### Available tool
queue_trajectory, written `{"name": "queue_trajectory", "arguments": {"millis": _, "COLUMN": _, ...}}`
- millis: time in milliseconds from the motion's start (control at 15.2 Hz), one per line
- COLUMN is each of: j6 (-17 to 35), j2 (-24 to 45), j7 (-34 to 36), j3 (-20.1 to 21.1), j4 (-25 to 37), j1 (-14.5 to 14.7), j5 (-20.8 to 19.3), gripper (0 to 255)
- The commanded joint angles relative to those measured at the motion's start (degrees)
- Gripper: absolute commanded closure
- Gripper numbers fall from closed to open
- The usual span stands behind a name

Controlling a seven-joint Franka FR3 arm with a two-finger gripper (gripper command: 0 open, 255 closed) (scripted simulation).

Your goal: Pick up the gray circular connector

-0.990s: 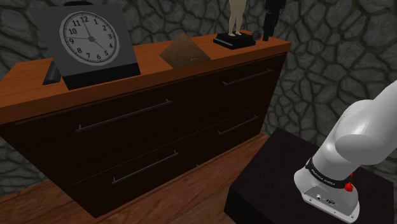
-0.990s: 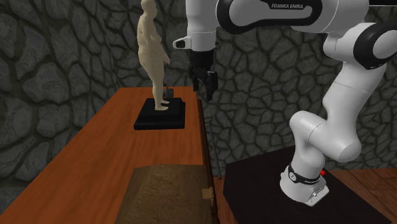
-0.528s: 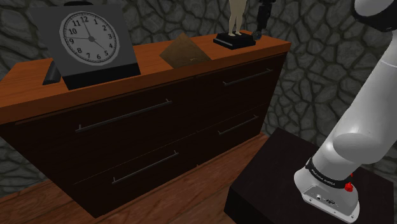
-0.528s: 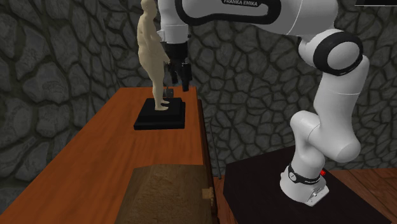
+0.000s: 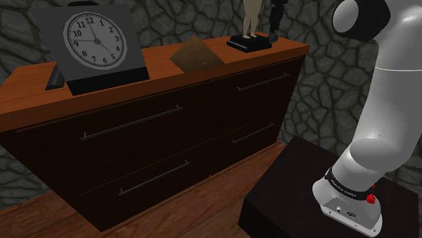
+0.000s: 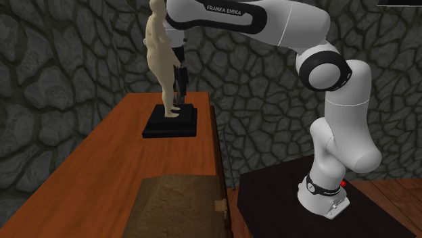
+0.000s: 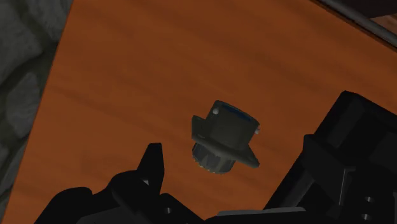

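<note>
A rough stone wall [image 6: 54, 81] closes the room behind, and a plank floor [image 5: 34, 220] runs along the bottom of the shoulder view. Against the wall stands a wide chest of drawers [image 5: 135, 149] with dark fronts, long bar handles and an orange wood top.

The white arm [image 6: 338, 128] rises from its black stand [image 5: 284, 196] and arches over to the far end of the chest top. On that top, from the shoulder view's left, stand a dark desk clock [image 5: 95, 39], a brown case [image 5: 196, 54], and a tan human statue [image 6: 161, 54] on a black stepped base [image 6: 170, 123].

The hand [image 6: 180, 91] hangs behind the statue's legs, pointing down. Its fingers [image 7: 151, 167] are spread, with the gray circular connector [image 7: 226, 140] between them and untouched. The connector, a round barrel on a square flange, lies on the orange top just beside the statue's base.

A second ago the hand was over the chest's front edge, to the second exterior view's right of the statue. Half a second ago it was at the statue's thigh height. It has since come down and in behind the legs, and the arm's upper links have swung leftward with it. Clock, case, statue and connector have not shifted.
</note>
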Motion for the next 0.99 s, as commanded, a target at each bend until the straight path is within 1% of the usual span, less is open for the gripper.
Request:
{"name": "queue_trajectory", "arguments": {"millis": 0, "j6": 2.0, "j2": -0.9, "j7": 0.0, "j3": 0.0, "j4": -2.9, "j1": 0.4, "j5": -0.4, "gripper": 0}}
{"name": "queue_trajectory", "arguments": {"millis": 132, "j6": 4.0, "j2": -1.8, "j7": 0.1, "j3": 0.1, "j4": -5.6, "j1": 0.9, "j5": -0.8, "gripper": 0}}
{"name": "queue_trajectory", "arguments": {"millis": 264, "j6": 4.6, "j2": -2.0, "j7": 0.2, "j3": 0.1, "j4": -6.4, "j1": 1.0, "j5": -0.9, "gripper": 0}}
{"name": "queue_trajectory", "arguments": {"millis": 330, "j6": 4.7, "j2": -1.9, "j7": 0.2, "j3": 0.1, "j4": -6.5, "j1": 1.0, "j5": -0.9, "gripper": 255}}
{"name": "queue_trajectory", "arguments": {"millis": 924, "j6": 4.6, "j2": -2.0, "j7": 0.2, "j3": 0.1, "j4": -6.4, "j1": 1.0, "j5": -0.9, "gripper": 255}}
